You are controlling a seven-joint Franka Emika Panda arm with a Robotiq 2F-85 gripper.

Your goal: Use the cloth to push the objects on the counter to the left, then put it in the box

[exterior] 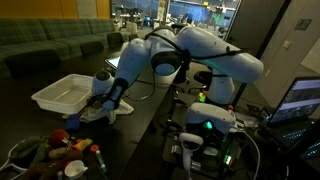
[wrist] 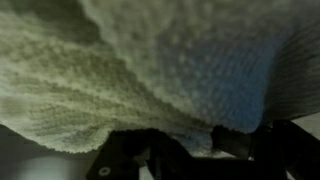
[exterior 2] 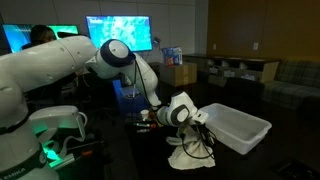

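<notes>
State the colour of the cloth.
Off-white to cream; the cloth shows best in the wrist view, close up.

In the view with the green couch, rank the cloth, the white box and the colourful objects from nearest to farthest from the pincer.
1. cloth: gripped in the pincer itself.
2. box: right beside it, on the picture's left.
3. objects: farther off, at the picture's lower left.
</notes>
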